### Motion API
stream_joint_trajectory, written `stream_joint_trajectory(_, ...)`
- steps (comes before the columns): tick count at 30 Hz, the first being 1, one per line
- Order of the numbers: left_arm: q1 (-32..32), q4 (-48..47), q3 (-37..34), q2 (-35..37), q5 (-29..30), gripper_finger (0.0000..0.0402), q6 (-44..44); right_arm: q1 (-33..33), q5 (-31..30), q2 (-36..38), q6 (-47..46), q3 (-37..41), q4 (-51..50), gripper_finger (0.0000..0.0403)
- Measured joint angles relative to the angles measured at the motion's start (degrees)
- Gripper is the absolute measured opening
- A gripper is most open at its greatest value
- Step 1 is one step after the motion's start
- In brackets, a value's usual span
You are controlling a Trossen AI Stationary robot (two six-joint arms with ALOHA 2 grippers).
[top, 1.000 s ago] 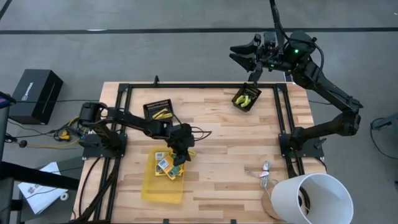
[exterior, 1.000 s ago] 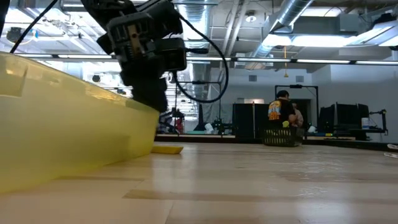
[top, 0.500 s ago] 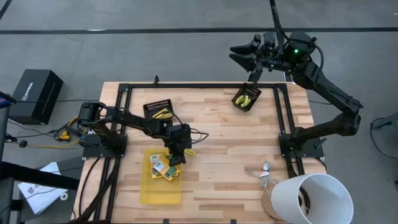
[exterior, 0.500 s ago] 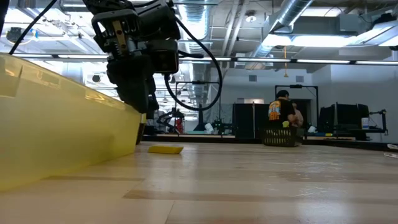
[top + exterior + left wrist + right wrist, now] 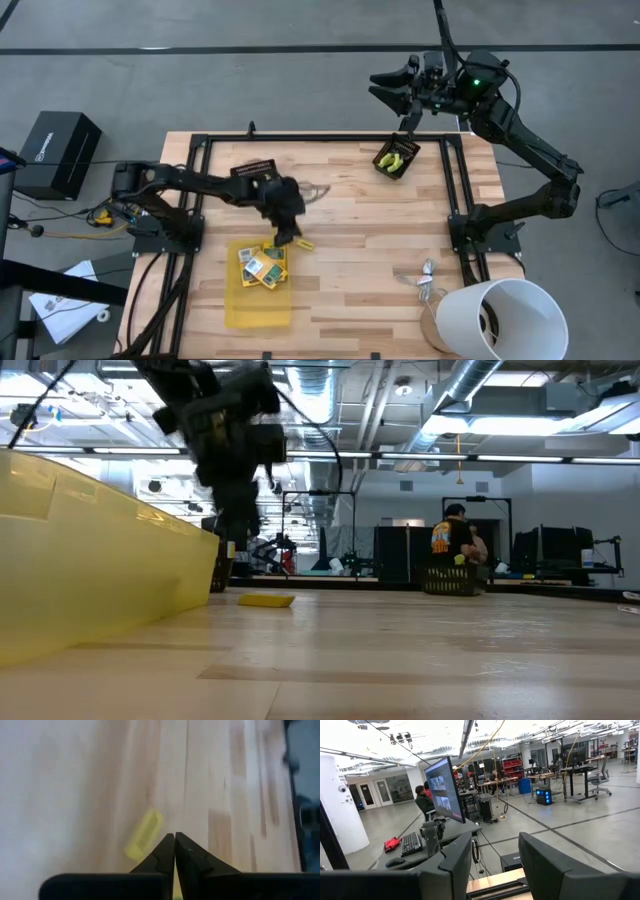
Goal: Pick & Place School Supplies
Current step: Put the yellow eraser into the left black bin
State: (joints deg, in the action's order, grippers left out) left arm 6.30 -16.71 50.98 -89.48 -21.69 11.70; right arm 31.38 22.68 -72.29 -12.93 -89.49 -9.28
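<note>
A short yellow stick [image 5: 303, 243] lies flat on the wooden table, just right of the translucent yellow tray [image 5: 255, 310]; the stick also shows in the left wrist view [image 5: 144, 834] and the low view [image 5: 266, 600]. Several green-yellow printed boxes [image 5: 262, 265] lie in the tray. My left gripper [image 5: 289, 236] hangs shut above the table beside the stick [image 5: 174, 836], touching nothing. Yellow-green handled tools sit in a small black bin [image 5: 396, 158] near the far edge. My right gripper [image 5: 385, 88] waits open, high beyond the far edge [image 5: 495, 865].
A black box [image 5: 252, 172] holding yellow pieces sits under my left arm. Silvery clips [image 5: 425, 278] and a big white bucket [image 5: 500, 318] are at the near right corner. A black frame runs around the table. A person stands far off in the room [image 5: 447, 540].
My left gripper has come up out of the tray and moved toward the far edge, ending beside the yellow stick. The tray has slid a little toward the table's left. My right arm has kept still.
</note>
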Motion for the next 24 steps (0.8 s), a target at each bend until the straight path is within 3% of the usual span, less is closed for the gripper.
stream_joint_trajectory(4,3.58,0.80,0.24,2.18,0.90,0.0024,-2.74,0.00,0.00,0.00,-0.04,0.00,1.82,0.0154)
stream_joint_trajectory(9,5.06,1.00,0.69,0.71,-7.46,0.0043,-6.31,0.00,-0.04,0.00,-0.49,-0.02,3.13,0.0154)
stream_joint_trajectory(14,4.81,1.07,4.00,-2.75,-12.89,0.0031,-9.80,0.00,-0.26,0.00,-0.65,-0.02,3.22,0.0154)
stream_joint_trajectory(19,4.86,-1.06,7.04,-8.11,-14.03,0.0006,-13.98,0.00,-0.42,0.00,-2.11,-0.02,3.30,0.0154)
stream_joint_trajectory(24,4.84,-7.78,11.28,-13.89,-15.40,0.0009,-17.78,-0.02,-0.48,0.00,-2.14,-0.02,3.30,0.0154)
